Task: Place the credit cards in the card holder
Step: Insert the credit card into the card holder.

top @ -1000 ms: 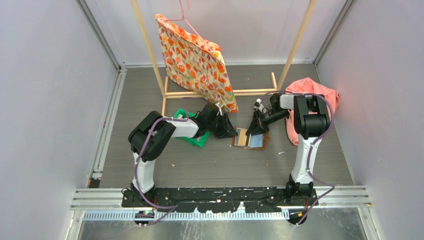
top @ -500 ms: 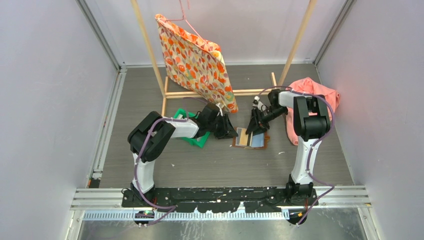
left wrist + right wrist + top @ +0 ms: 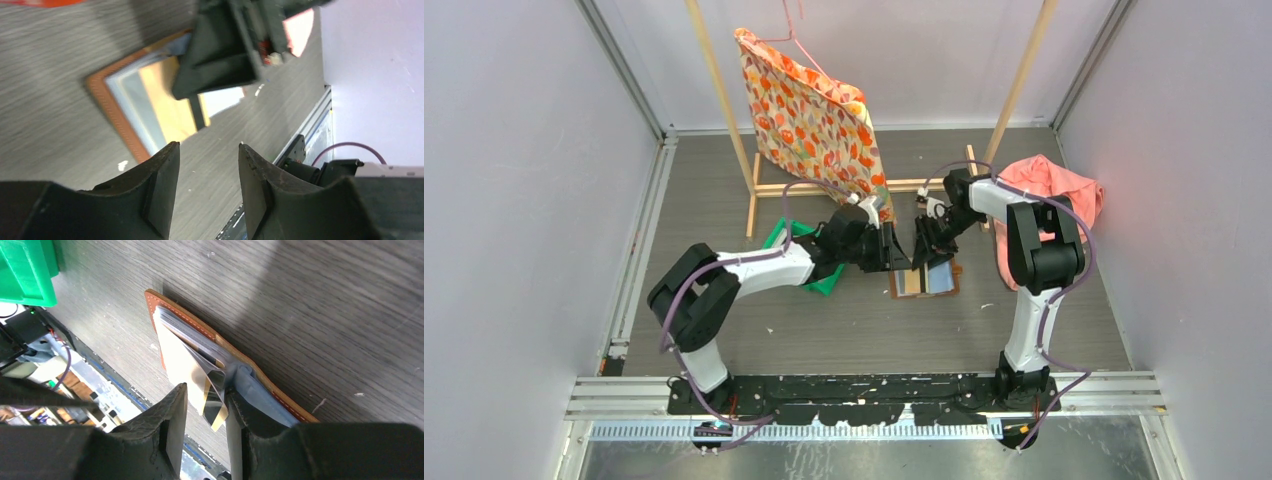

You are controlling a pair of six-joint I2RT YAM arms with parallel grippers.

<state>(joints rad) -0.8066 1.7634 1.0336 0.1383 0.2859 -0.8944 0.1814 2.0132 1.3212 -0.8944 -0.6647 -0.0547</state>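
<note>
The card holder (image 3: 924, 279) lies open on the table, brown stitched leather with tan inside (image 3: 210, 335). Credit cards show in it: a silvery grey one (image 3: 182, 327) in one half and a light blue one (image 3: 262, 402) in the other. A shiny gold card (image 3: 216, 412) sticks up at the fold, between the jaws of my right gripper (image 3: 206, 390). Those jaws stand apart and only the right finger (image 3: 240, 430) is near the card. My left gripper (image 3: 208, 146) hovers just left of the holder (image 3: 125, 100), open and empty. In the top view both grippers (image 3: 892, 255) (image 3: 924, 243) meet over the holder.
A green plastic bin (image 3: 809, 262) sits left of the holder under my left arm. A patterned cloth bag (image 3: 819, 125) hangs from a wooden rack (image 3: 864, 186) behind. A pink cloth (image 3: 1049, 200) lies at the right.
My left arm has risen, keeping its gripper beside the holder and opening wider. My right gripper has opened and turned a little over the holder.
</note>
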